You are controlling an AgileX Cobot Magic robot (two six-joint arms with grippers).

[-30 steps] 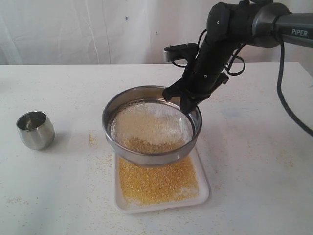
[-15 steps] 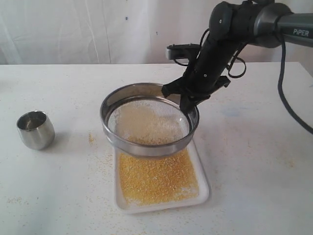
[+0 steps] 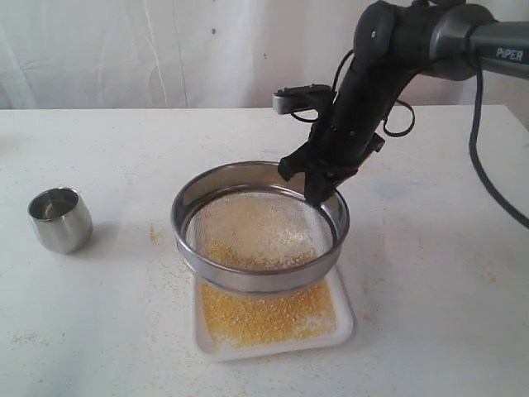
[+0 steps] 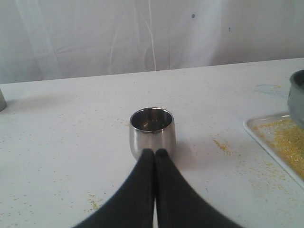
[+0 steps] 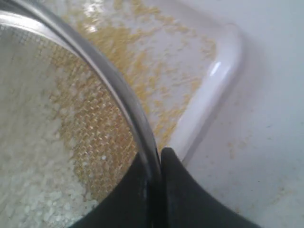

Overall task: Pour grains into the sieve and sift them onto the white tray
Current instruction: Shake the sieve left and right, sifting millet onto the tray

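Note:
The round steel-rimmed sieve (image 3: 259,227) hangs just above the white tray (image 3: 340,327), held by its far rim. My right gripper (image 3: 317,192) is shut on that rim (image 5: 142,123), one finger inside the mesh and one outside. White kernels and some golden grains (image 3: 248,223) lie on the mesh; fine yellow grains (image 3: 273,313) cover the tray below. My left gripper (image 4: 155,153) is shut and empty, its tips well short of the small steel cup (image 4: 152,132), which stands upright on the table.
The steel cup (image 3: 60,218) stands at the table's left. Stray yellow grains (image 3: 157,234) are scattered on the white table between cup and tray. A white curtain hangs behind the table. The right arm's cable (image 3: 488,178) hangs at the right.
The right gripper has carried the sieve toward the front right and lower, after a shift to the back left half a second ago. The grains have spread across the mesh. The cup has not moved.

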